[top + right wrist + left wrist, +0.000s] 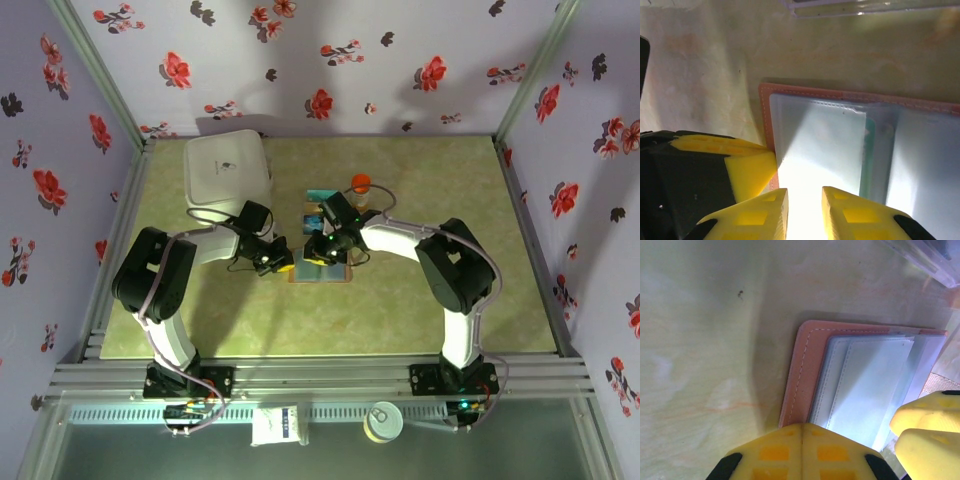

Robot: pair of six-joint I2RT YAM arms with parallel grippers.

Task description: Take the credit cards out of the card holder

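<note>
The card holder (pixel 322 268) lies open on the table, brown rim (pixel 802 375) outside and pale blue-grey clear sleeves (pixel 820 145) inside. A teal credit card edge (pixel 869 155) shows tucked in a sleeve near the fold. My left gripper (pixel 802 426) is shut, its tips pressed on the holder's brown rim at its left edge (pixel 284 264). My right gripper (pixel 804 194) hovers low over the left panel (pixel 326 246), fingers a narrow gap apart with only glare on the sleeve between them. The left fingers (pixel 747 170) sit just beside it.
A clear plastic box (pixel 321 203) with something teal in it lies just beyond the holder, its edge (pixel 865 7) close by. An orange-capped bottle (pixel 360 184) stands behind it. A large white square container (pixel 228 168) sits at the back left.
</note>
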